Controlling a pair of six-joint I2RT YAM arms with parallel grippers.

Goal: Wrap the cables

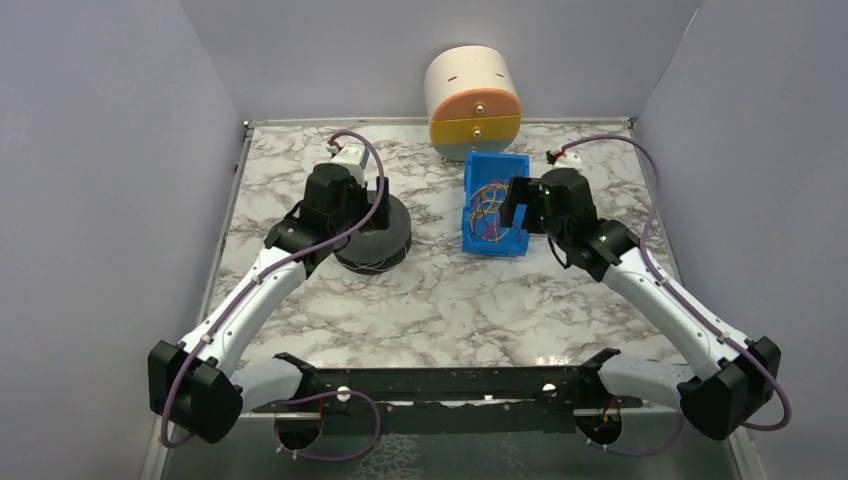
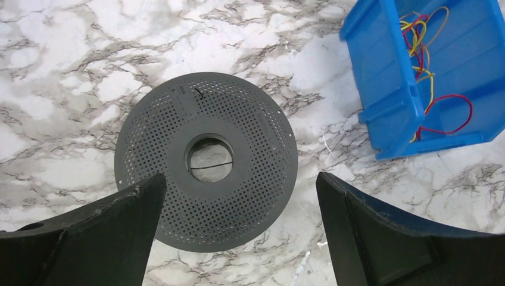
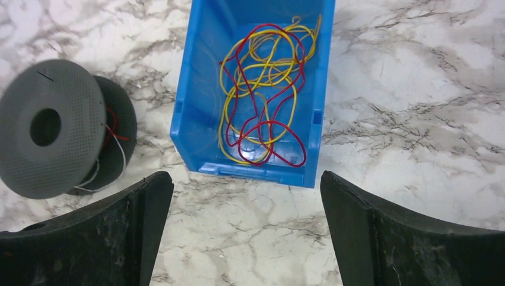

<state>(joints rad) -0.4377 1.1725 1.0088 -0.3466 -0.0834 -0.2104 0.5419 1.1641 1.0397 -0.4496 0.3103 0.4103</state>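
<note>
**Red cables sit in the bin, both jaws open and empty**

Your left jaws hang over the black spool point(image 2: 250, 179). They are spread as wide as they go, with nothing in them. The spool lies flat on the bench point(image 1: 450, 300) with its hole facing up, so you look straight down through it. I think the left arm is there to steady the spool when the winding starts.

Your right jaws hang over the blue bin point(image 3: 184, 89). They are wide open too and hold nothing. The red cables point(image 3: 265, 98) lie inside that bin in loose loops, mixed up with yellow wires point(image 3: 274, 65). The bin stands near the spool, on its right, so the trip from one to the other is short.

From the right wrist you can see a bit of red and white wire on the spool's core. Most of the job looks undone.

Next, you likely need to lower the right jaws into the bin and pinch one red loop. Watch out, because the wire is thin and tangled. A yellow one may come up with it, or the bin may slide.
</note>
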